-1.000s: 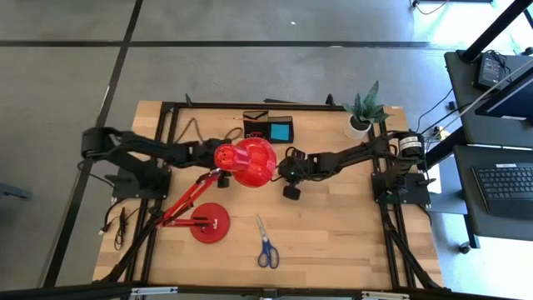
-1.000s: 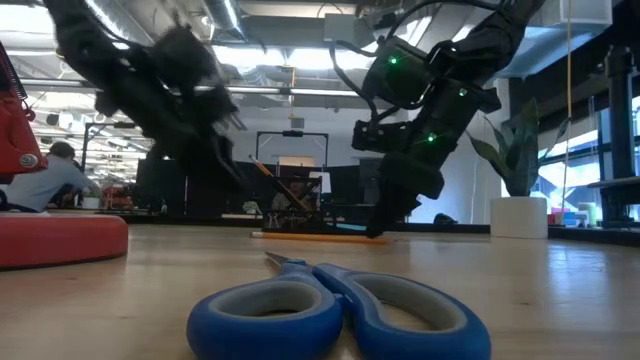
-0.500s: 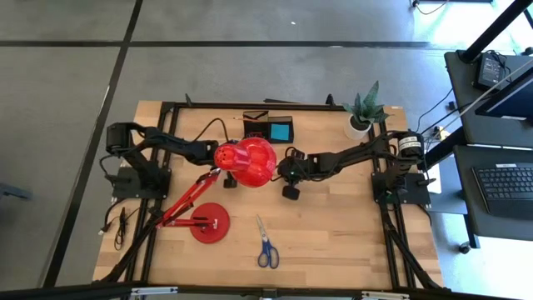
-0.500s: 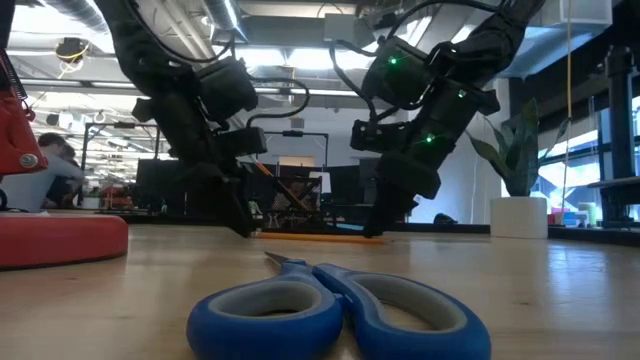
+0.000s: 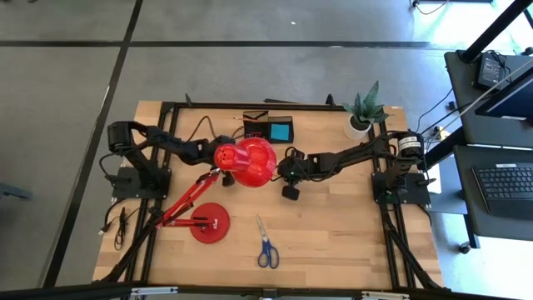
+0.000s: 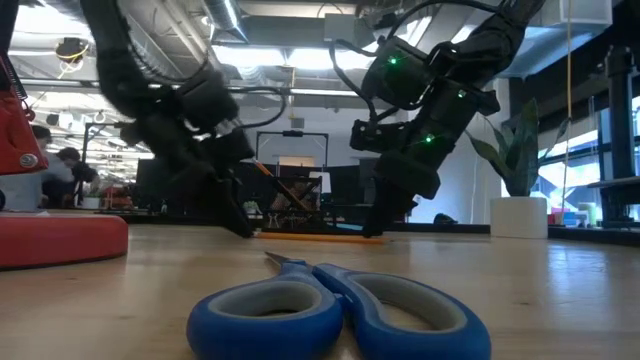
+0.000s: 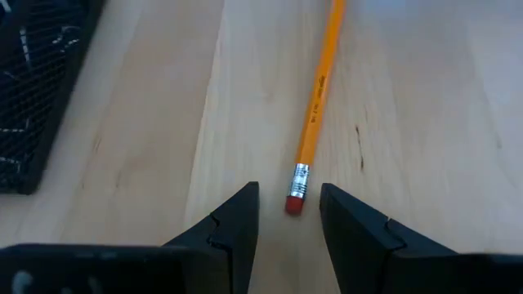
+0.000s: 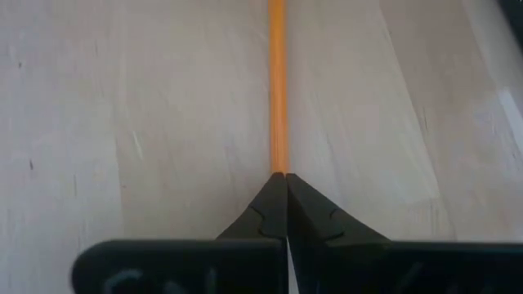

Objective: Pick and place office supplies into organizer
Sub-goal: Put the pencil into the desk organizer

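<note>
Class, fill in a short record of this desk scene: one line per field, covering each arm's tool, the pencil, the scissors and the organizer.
left tool: open, fingers either side of the pencil's eraser end
right tool: shut, its tip at the pencil's other end
pencil: lying flat on the wooden table
scissors: blue-handled, on the table in front of the red lamp, untouched
organizer: black, at the table's back edge

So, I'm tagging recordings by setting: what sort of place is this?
Probably a robotics lab or open workshop staged as a desk. A wooden table carries frame-mounted arms beside a red lamp and potted plant; behind it run exposed ceiling ducts and a seated person.
</note>
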Tool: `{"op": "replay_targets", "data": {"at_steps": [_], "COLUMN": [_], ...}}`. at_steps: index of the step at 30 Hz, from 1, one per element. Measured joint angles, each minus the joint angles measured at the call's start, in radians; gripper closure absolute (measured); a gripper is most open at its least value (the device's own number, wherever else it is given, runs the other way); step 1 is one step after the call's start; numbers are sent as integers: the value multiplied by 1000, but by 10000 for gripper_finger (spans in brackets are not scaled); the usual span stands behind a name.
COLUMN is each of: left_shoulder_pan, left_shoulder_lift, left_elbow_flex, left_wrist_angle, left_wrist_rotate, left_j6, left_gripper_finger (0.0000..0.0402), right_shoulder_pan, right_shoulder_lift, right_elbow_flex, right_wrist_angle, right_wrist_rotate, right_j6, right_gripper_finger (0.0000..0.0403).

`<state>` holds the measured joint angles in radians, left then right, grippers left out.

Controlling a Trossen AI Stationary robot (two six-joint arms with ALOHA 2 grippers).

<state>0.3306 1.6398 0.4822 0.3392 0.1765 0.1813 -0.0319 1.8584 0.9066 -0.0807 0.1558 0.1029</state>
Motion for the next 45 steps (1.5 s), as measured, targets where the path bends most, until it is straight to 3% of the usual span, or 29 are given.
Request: {"op": "replay_targets", "data": {"at_steps": [8, 14, 25, 45], "left_shoulder_pan": [25, 23, 26, 25], "left_shoulder_lift": [3, 24, 266, 277], "left_elbow_flex": [-180, -200, -196, -232], "left_wrist_angle": [332, 406, 729, 766], "left_wrist_rotate": [26, 24, 35, 30], "left_j6": [-31, -63, -94, -98], "left_gripper_finger": [274, 274, 274, 298], "right_shoulder_pan": [0, 0, 0, 0], "right_shoulder_lift": [1, 2, 2, 2], "right_elbow_flex": [-1, -1, -1, 0], "right_wrist_angle": [9, 16, 18, 17], "right_wrist_rotate": [0, 0, 0, 1], "right_j6": [-1, -2, -2, -1], "right_gripper_finger": [399, 399, 399, 399]}}
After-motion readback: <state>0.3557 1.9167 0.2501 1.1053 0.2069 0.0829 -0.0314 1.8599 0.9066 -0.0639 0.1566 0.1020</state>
